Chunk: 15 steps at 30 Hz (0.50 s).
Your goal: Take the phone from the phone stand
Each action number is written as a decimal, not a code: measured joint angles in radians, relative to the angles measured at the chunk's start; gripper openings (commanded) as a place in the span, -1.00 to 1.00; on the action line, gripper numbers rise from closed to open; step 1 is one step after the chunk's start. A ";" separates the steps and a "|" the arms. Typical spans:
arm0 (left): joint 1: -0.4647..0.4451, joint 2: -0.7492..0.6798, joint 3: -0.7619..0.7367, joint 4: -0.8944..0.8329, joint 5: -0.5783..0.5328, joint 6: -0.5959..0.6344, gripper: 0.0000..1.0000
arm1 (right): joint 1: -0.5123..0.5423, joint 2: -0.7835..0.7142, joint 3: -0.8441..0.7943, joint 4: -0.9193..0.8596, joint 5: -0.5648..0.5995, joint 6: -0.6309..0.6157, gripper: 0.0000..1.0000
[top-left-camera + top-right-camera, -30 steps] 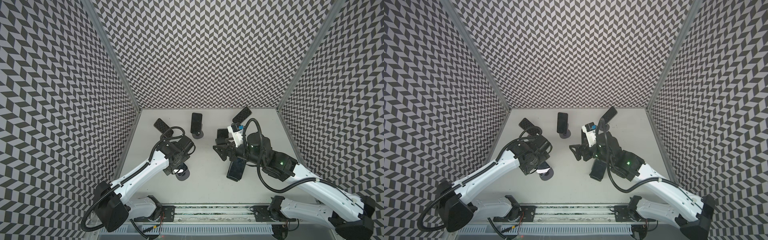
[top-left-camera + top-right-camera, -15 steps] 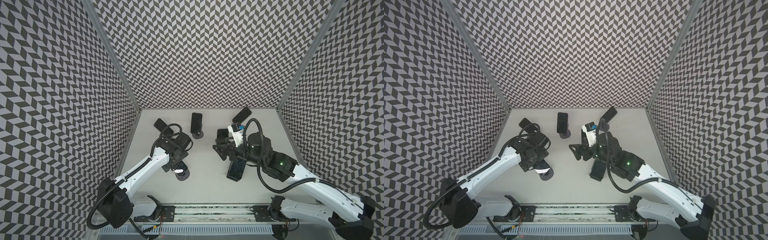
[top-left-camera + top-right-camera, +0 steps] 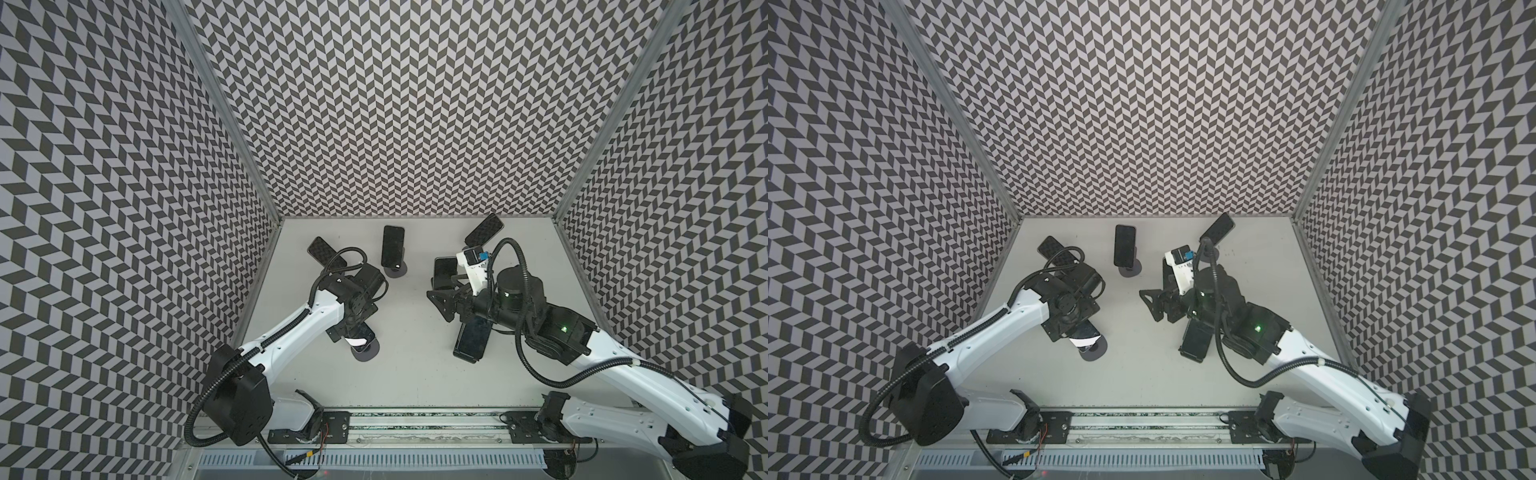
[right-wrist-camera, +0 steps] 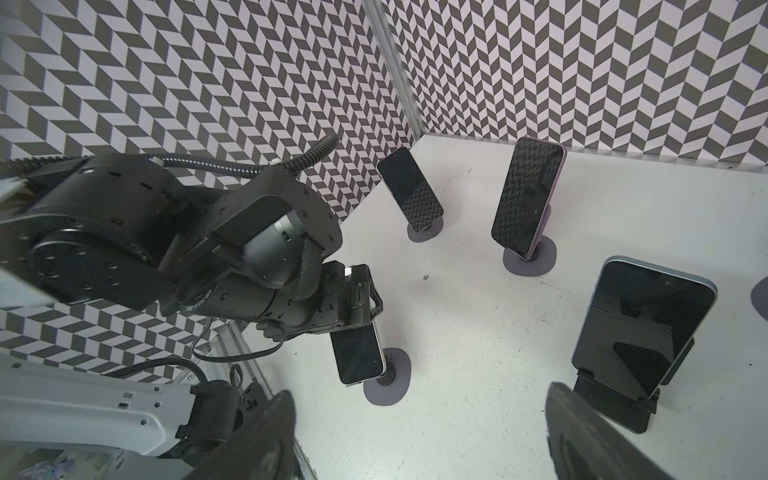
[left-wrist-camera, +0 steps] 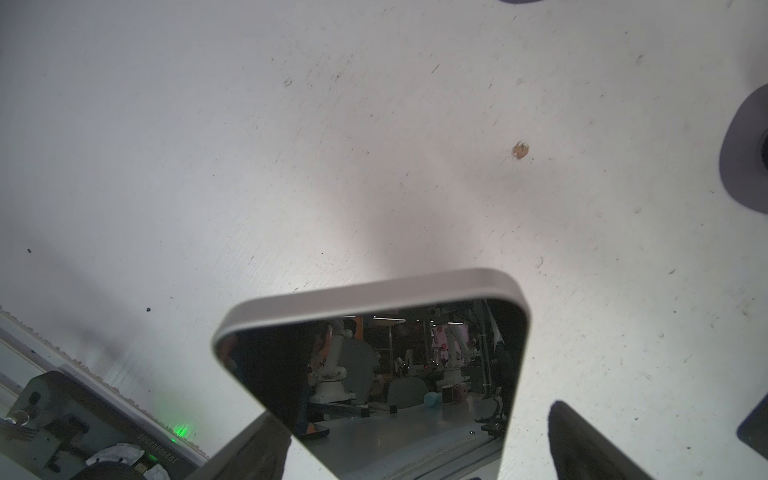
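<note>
The left tool [image 5: 411, 411] is straddling the top end of the phone [image 5: 374, 353], so I'm calling this the grasp step. Its fingers [image 5: 257, 453] are spread to either side of the glass. One looks to be right against the phone's edge, while the other is standing clear, with a strip of worktop [image 5: 291, 166] showing in the gap. Nothing is being pinched yet.

The phone is sitting tilted on its phone stand [image 4: 388, 384] at the near-left of the worktop. The right tool [image 4: 419, 390] is hanging wide open and empty, well apart from the phone.

The next move, as I judge it, is closing squarely on the two long edges. Then comes lifting the phone off the stand without dragging that round base along. How the stand is gripping the phone, I cannot tell.

In both top views the left wrist is covering the fingers, so only a pale sliver of phone and the stand's base are peeking out. The right wrist view is giving the side look, with the stem, the base and the lean of the phone. Only the left wrist view is showing that gap, but the stand itself is hidden there. Other phones [image 4: 528, 195] are waiting on stands farther back.
</note>
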 measured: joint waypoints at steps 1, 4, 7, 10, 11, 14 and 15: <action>0.004 0.003 0.000 0.000 0.000 0.003 0.89 | -0.002 -0.003 -0.001 0.000 0.004 -0.003 0.82; 0.016 0.007 0.000 0.000 0.000 0.010 0.86 | -0.002 -0.014 -0.003 0.001 0.011 -0.006 0.82; 0.027 0.007 0.000 0.000 0.000 0.016 0.82 | -0.003 -0.027 -0.016 0.005 0.015 -0.006 0.82; 0.035 0.007 0.000 0.000 0.000 0.018 0.80 | -0.004 -0.034 -0.031 0.005 0.018 -0.006 0.82; 0.037 0.007 0.000 0.000 0.001 0.018 0.79 | -0.004 -0.035 -0.033 0.004 0.019 -0.006 0.82; 0.039 0.007 0.000 0.001 0.000 0.019 0.74 | -0.004 -0.035 -0.042 0.005 0.024 -0.006 0.82; 0.040 0.007 0.000 0.001 0.001 0.021 0.73 | -0.004 -0.036 -0.045 0.005 0.027 -0.006 0.82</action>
